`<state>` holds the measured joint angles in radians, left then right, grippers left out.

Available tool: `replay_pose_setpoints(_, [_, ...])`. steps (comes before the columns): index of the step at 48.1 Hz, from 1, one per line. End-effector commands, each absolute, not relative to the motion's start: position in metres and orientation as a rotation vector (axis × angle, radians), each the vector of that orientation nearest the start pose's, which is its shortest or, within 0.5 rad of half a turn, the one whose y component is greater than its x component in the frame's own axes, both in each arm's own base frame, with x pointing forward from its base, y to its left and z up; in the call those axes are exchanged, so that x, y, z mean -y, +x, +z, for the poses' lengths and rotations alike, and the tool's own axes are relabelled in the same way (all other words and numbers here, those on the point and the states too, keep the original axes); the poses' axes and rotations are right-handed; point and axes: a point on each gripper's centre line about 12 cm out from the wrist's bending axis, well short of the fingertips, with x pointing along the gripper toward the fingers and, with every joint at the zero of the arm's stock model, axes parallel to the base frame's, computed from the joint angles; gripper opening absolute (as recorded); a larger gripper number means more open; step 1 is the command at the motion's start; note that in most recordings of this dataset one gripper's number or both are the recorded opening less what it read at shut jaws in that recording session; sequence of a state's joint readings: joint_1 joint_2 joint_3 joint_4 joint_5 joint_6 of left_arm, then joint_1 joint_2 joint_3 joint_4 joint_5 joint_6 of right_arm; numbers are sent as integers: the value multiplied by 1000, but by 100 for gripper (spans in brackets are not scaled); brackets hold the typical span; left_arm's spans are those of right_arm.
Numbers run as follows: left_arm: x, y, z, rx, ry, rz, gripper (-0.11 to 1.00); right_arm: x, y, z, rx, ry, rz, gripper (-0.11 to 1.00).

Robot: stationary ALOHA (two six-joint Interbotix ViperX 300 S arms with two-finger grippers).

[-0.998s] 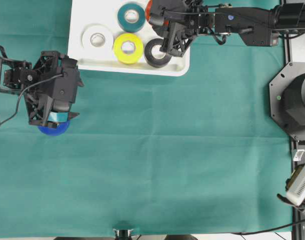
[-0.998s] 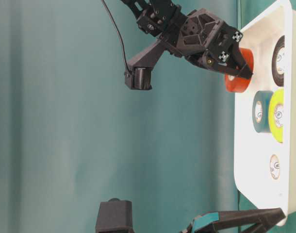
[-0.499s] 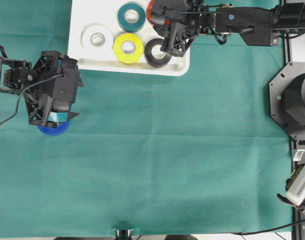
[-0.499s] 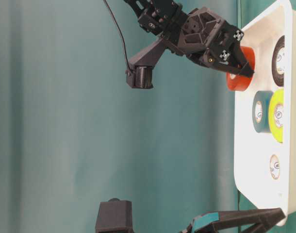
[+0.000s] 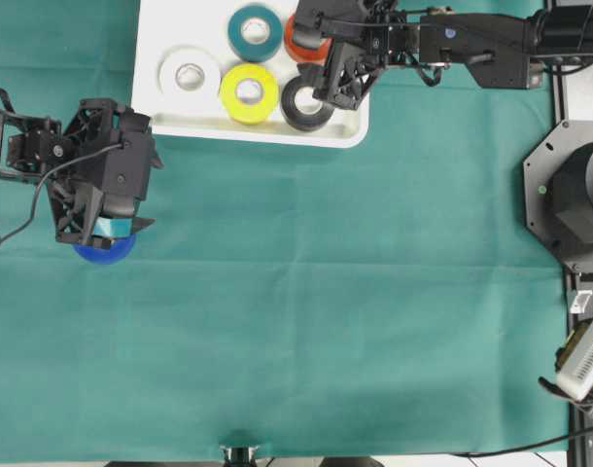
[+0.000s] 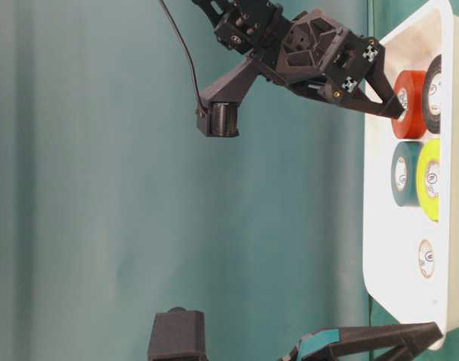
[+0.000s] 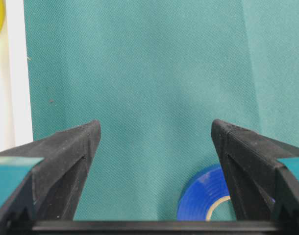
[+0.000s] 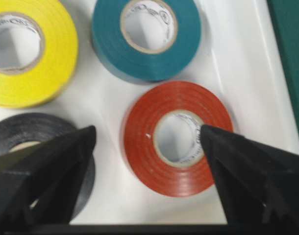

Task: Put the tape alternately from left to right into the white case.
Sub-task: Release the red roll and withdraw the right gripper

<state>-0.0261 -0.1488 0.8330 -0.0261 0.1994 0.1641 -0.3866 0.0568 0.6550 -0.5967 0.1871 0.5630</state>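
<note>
The red roll [image 8: 176,138] lies flat in the white case [image 5: 350,131], right between the right gripper's [image 8: 148,142] jaws, which are spread wide and gripping nothing. Teal [image 8: 145,36], yellow [image 8: 27,51] and black [image 8: 29,134] rolls sit just past them. The left gripper [image 7: 154,147] is wide open too, holding nothing, blue roll [image 7: 208,196] on the cloth below its right finger.
</note>
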Motion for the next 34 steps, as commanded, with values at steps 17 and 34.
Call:
replay_pose_setpoints(17, [10,326,164,-837,138,-88,97,143,349,151,-831,87,-420,78])
replay_pose_setpoints(34, [10,326,164,-839,137,-88,97,76,357,177,-735,15,-237,78])
